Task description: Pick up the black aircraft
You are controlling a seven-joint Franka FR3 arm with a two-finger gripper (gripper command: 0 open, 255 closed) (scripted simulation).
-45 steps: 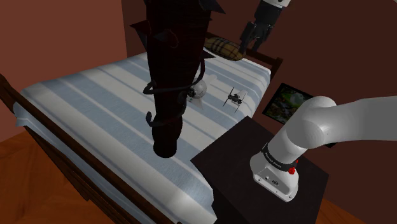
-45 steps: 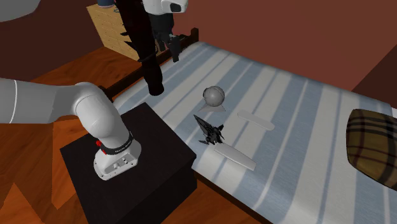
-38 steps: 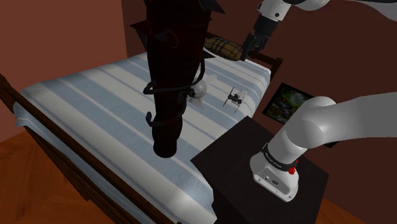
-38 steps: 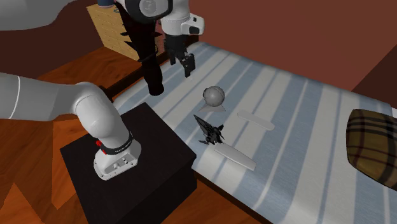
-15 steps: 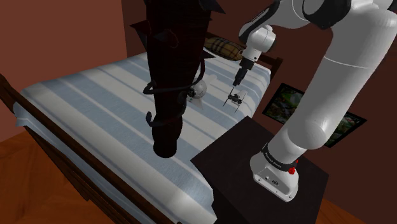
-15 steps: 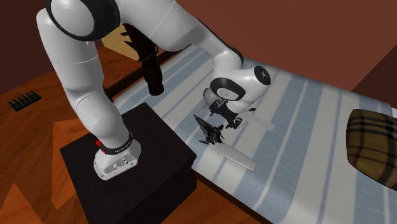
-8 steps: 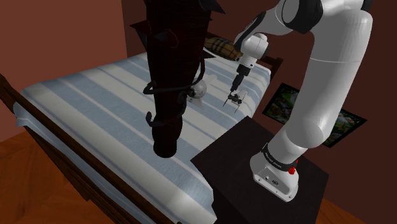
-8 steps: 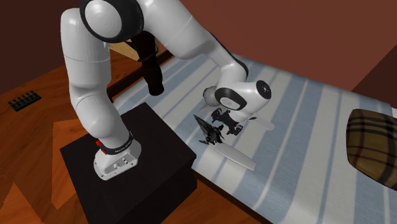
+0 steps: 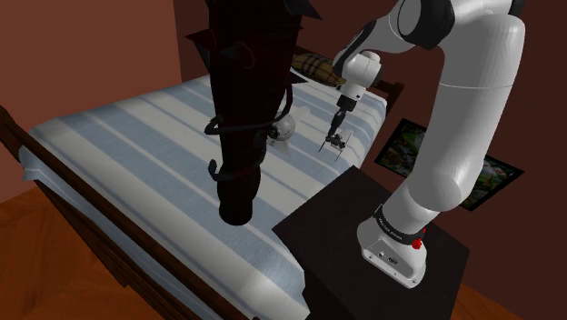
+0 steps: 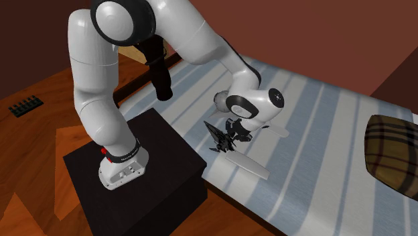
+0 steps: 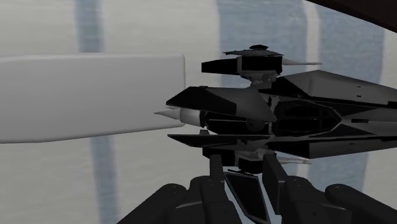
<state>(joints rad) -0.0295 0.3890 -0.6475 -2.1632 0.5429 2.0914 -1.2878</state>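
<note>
Black two-finger gripper [image 10: 234,131] is seen poised just above the small black jet-shaped aircraft [image 10: 220,139], with its fingers [image 11: 216,170] spread apart and nothing clasped. The aircraft is found on the blue-and-white striped bed [image 10: 321,127], near the edge beside the black box stand [image 10: 144,171]. From the hand it lies straight ahead and very close. In the wrist view its long axis is seen to run from one finger's side to the other, so only a thin dark panel of the model sits in the gap, and contact with it cannot be made out. A narrow part is judged to be what the closing must catch. A flat white slab [image 11: 83,95] lies just beside the nose, and a grey sphere [image 9: 284,127] sits near. A tall dark spiked column [image 9: 243,109] stands well apart, and nothing is found to bar the way.
</note>
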